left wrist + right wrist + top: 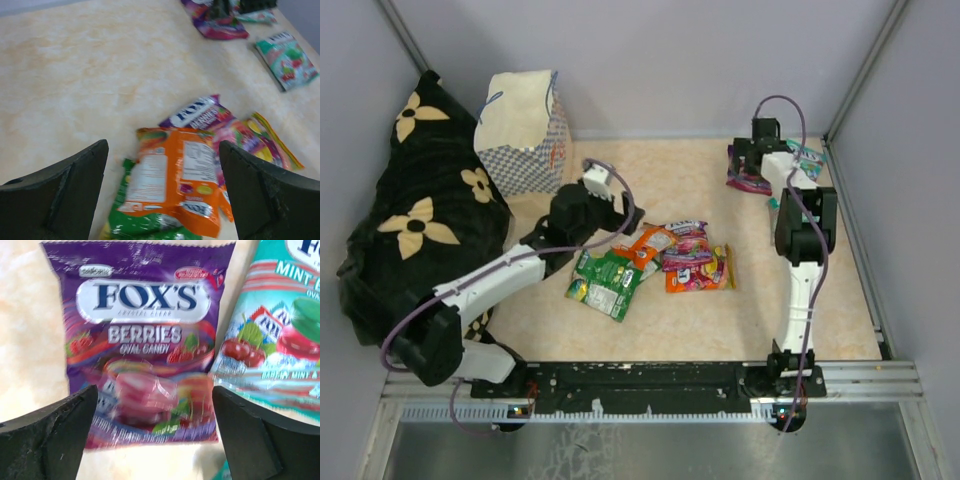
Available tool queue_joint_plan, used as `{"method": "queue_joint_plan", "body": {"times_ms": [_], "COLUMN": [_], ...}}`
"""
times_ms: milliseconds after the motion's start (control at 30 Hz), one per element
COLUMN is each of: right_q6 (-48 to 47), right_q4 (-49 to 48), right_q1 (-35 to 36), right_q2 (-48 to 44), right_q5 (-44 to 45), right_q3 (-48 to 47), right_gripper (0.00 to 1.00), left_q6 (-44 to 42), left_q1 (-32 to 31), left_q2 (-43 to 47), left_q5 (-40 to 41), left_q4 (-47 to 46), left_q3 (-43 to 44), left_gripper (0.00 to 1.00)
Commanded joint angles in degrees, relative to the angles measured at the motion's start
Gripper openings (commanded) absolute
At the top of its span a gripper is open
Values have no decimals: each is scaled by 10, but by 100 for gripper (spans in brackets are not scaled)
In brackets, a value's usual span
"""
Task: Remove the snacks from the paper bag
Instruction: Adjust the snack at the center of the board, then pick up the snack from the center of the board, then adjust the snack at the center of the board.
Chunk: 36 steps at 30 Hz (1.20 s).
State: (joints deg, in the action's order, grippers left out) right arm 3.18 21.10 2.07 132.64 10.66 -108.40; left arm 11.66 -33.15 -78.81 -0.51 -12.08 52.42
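The checkered paper bag (525,135) stands at the back left. A pile of snacks lies mid-table: a green pouch (605,280), an orange pouch (645,245), a purple one (688,235) and an orange-red one (700,272). My left gripper (620,215) is open and empty, high above the table near the pile's left side; its wrist view shows the orange pouch (177,175) on the green pouch (145,225) between the fingers (162,195). My right gripper (760,155) is open and empty over a purple berries pouch (142,340), beside a teal mint pouch (280,340).
A black cloth with cream flowers (415,220) fills the left side, next to the bag. Grey walls close the back and both sides. A second teal pouch (287,60) lies near the right arm. A metal rail (650,380) runs along the near edge.
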Motion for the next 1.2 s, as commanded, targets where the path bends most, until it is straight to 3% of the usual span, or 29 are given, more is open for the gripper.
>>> {"method": "queue_joint_plan", "body": {"times_ms": [0,133,267,467,633,833,967,1133,1167], "right_q6": [42,90,154,260,274,271,288,278,274], "right_q4": [-9,6,-30,-140,-163,-187,-206,-137,-111], "right_q1": [4,18,41,46,46,46,45,45,45], "right_q2": [-166,-295,-421,-565,-645,-611,-607,-657,-673], "right_q5": [-46,-54,-59,-145,-167,-256,-295,-253,-239], "right_q3": [33,157,360,636,733,774,797,794,787], "right_gripper": [99,97,87,72,65,61,38,3,0], "left_q6": [-58,-56,-5,76,133,190,189,163,157], "left_q1": [-130,-224,-237,-237,-233,-203,-174,-110,-95], "left_q2": [-8,-23,-41,-70,-87,-131,-148,-150,-148], "left_q5": [67,164,180,216,245,258,253,234,228], "left_q4": [-28,-52,-75,-22,-24,-15,-12,-12,-11], "left_q3": [-23,-57,-95,-110,-147,-175,-183,-183,-183], "left_gripper": [97,97,97,99,100,100,100,100,100]}}
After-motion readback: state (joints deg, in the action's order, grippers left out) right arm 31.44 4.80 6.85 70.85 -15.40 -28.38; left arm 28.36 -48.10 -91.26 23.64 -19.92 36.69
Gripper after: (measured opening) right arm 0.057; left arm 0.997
